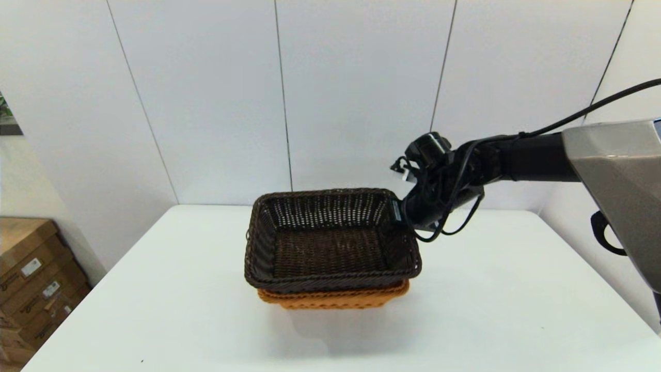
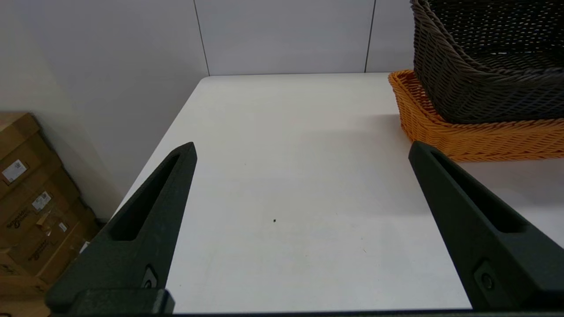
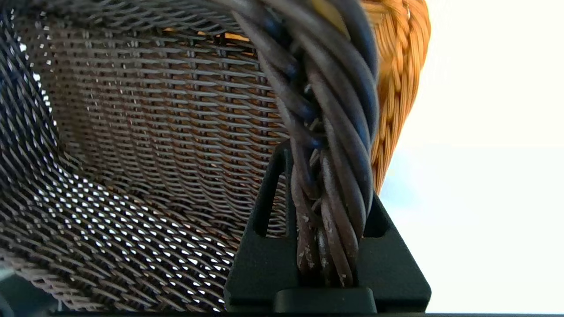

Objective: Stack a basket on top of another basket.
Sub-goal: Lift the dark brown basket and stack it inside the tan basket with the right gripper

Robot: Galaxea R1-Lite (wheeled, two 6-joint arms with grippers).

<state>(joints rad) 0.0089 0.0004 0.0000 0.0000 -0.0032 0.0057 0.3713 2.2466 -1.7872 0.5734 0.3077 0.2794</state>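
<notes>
Dark basket [image 1: 330,243] in orange basket [image 1: 335,299], rim between right gripper [image 3: 328,185] jaws.

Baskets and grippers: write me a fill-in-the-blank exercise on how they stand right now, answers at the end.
1. The dark brown basket sits nested in the ____ basket.
2. The right gripper is shut on the dark basket's braided ____.
3. The left gripper, apart from both baskets, has its fingers ____.
4. Both baskets stand on a ____ table.

Answers: orange; rim; open; white
</notes>
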